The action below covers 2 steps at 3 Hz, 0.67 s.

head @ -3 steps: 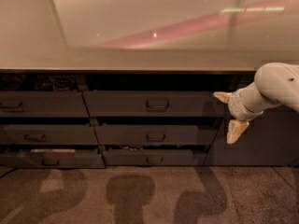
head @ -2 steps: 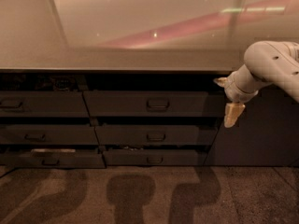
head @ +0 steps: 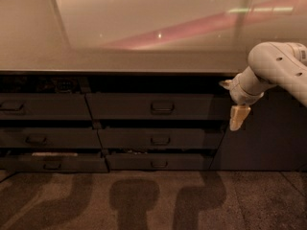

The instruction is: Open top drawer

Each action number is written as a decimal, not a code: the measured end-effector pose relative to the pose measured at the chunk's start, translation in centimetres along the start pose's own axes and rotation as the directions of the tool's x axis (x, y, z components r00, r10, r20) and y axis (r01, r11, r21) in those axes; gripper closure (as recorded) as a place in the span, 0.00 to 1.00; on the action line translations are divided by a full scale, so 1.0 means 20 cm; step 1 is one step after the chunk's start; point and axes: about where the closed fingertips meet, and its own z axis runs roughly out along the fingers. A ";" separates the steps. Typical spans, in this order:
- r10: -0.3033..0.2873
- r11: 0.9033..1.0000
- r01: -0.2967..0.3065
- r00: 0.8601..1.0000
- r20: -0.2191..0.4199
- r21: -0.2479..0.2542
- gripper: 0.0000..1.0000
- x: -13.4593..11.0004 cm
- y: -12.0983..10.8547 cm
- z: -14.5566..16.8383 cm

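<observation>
Two fingers (head: 238,116) of the gripper (head: 231,104) stood spread apart, holding nothing, just right of the top drawer (head: 124,107) and level with its front. That drawer sat in the top row beneath the counter (head: 144,61), its handle (head: 162,107) well left of the gripper.

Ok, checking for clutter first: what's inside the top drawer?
Only a dark gap shows above the front of the top drawer; its contents are hidden. The gripper hangs open off its right end, away from the handle.
</observation>
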 end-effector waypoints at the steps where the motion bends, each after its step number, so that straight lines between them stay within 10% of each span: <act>1: 0.032 0.999 -0.032 0.999 -0.024 -0.031 0.00 0.09 -0.04 0.10; 2: 0.055 0.997 -0.057 0.998 -0.040 -0.047 0.00 0.15 -0.07 0.17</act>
